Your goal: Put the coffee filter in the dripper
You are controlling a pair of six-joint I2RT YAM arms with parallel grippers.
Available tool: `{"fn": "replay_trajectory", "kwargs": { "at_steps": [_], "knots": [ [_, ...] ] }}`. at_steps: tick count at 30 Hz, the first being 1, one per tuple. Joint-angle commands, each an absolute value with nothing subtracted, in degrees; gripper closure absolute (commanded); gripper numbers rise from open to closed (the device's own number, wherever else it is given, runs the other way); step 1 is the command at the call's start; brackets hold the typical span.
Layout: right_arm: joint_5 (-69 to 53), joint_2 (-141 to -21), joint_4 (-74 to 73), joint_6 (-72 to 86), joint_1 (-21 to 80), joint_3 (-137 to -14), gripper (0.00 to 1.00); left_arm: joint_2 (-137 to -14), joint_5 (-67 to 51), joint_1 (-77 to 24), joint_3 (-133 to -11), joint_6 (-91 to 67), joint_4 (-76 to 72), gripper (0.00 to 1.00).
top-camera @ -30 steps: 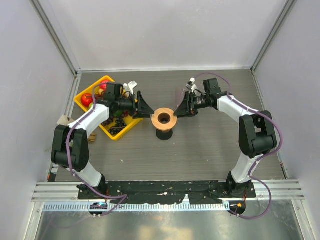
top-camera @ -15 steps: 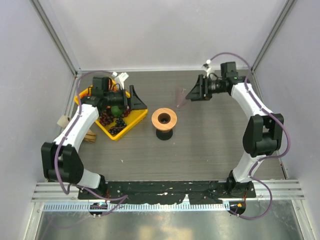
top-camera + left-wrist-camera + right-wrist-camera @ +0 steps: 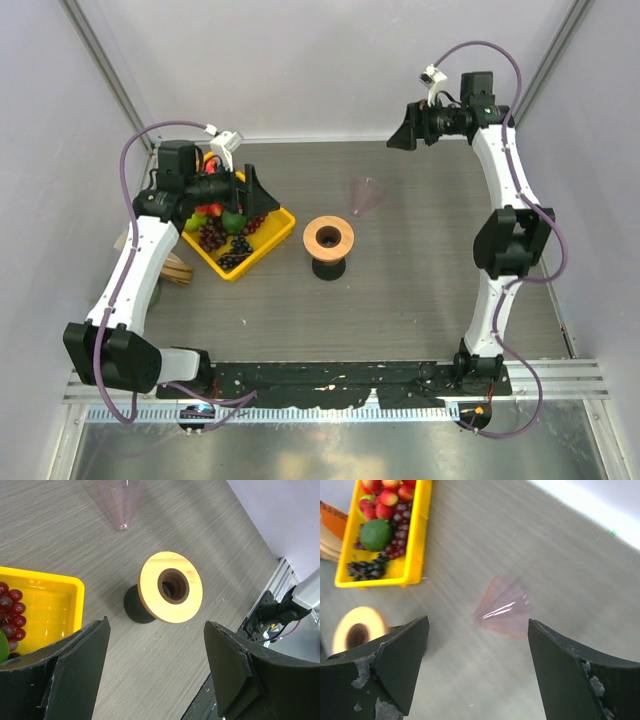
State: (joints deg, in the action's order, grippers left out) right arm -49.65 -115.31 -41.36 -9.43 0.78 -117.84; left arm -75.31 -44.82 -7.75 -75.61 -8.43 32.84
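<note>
Grey desk, laminate printed with a fine wood grain, closed in by plain pale walls on three sides.

Near the middle, upright: dripper. Flat round collar of smooth light wood on a short matte black pedestal. Round hole through the centre, lined dark brown (paper or wood, cannot tell).

Toward the far edge from it and a little right, well apart: funnel. Clear ribbed plastic cone with a faint pink tint, lying on its side, wide mouth toward the far edge, tip toward the dripper. Touching neither pincer.

On the far-left part of the desk: tray, glossy yellow plastic, rectangular, set diagonally, one corner near the dripper. Inside: dark red grapes, black grapes, a dull green round fruit, red fruit at one end.

Just beside the tray, at the desk's left edge: papers, tan, stacked, with curved edges.

Left gripper raised over the tray's far-right rim, black wedge-shaped fingers spread wide, nothing held, dripper in view below the gap.

Right gripper high near the far edge, right of centre, scuffed black fingers likewise parted wide and empty, funnel in view below.

Purple cables looped beside each arm.
</note>
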Motion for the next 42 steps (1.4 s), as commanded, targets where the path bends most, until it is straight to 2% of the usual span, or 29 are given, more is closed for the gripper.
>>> {"fn": "replay_trajectory", "kwargs": {
  "at_steps": [1,3,8,15,23,27,32,40,41,42],
  "knots": [
    [-50.36,-126.62,-54.13,-27.23,2.02,-134.63,0.13,-74.45,-45.97,-7.38,-76.64,-6.33,34.19,0.15],
    [-49.57,-129.18,-56.33,-30.66,2.81,-137.63,0.11,-74.09,-45.71,-7.29,-76.47,-6.33,34.54,0.15],
    [-45.89,-129.29,-54.67,-39.81,5.18,-130.71,0.04,-72.25,-44.83,-7.21,-74.19,-6.5,34.72,0.16],
    [-43.25,-132.27,-50.36,-39.73,6.94,-127.7,0.04,-71.19,-44.74,-7.21,-72.07,-7.82,33.93,0.16],
    [-42.46,-134.91,-52.65,-42.54,8.08,-127.18,0.09,-71.63,-44.47,-7.21,-72.51,-8.0,34.01,0.16],
    [-43.33,-133.77,-53.26,-44.12,8.61,-123.85,0.18,-71.72,-43.86,-7.12,-72.51,-8.35,34.01,0.17],
    [-45.17,-133.33,-55.54,-47.45,8.7,-121.99,0.37,-71.81,-43.86,-7.03,-72.42,-8.53,34.1,0.17],
    [-47.37,-131.84,-58.62,-49.3,8.79,-122.61,0.75,-71.72,-43.51,-6.33,-73.03,-10.02,34.28,0.17],
    [-47.37,-130.79,-58.88,-49.39,8.79,-122.78,0.85,-71.72,-43.24,-6.15,-73.3,-10.45,34.36,0.17],
    [-47.46,-129.3,-58.97,-49.57,8.79,-122.96,0.9,-71.89,-42.89,-5.98,-73.74,-10.81,34.71,0.17]
  ]
}}
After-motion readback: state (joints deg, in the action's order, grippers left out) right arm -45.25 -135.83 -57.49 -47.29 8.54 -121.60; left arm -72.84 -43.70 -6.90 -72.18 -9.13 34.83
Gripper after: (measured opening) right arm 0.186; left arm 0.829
